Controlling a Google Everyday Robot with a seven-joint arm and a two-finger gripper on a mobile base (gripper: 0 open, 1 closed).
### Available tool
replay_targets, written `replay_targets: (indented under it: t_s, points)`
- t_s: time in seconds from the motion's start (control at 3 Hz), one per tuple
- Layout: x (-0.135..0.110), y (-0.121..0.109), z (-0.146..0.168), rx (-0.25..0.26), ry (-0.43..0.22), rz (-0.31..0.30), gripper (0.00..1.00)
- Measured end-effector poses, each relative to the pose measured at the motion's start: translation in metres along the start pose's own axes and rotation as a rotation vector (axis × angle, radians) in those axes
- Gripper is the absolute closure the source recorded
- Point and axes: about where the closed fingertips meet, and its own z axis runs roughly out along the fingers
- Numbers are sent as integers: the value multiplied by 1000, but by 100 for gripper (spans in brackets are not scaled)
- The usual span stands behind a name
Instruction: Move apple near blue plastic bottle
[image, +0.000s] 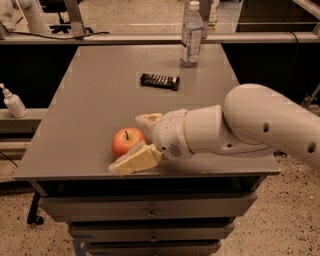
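Note:
The red-orange apple (125, 141) sits near the front edge of the grey table (95, 85). My gripper (129, 145) reaches in from the right and is open, with one cream finger (136, 161) in front of the apple and the other finger (148, 119) behind it. The apple lies between the fingers, still resting on the table. The blue plastic bottle (191, 34), clear with a white cap and a pale label, stands upright at the table's far edge, well away from the apple.
A black ridged bar (159, 81) lies on the table between the apple and the bottle. A small white pump bottle (13, 102) stands on a lower shelf at the left. The table has drawers (150, 212) below its front edge.

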Motion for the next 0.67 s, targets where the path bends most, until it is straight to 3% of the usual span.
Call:
replay_targets:
  t_s: [0.67]
  points:
    - [12,7,4,15,-2,-7,65]
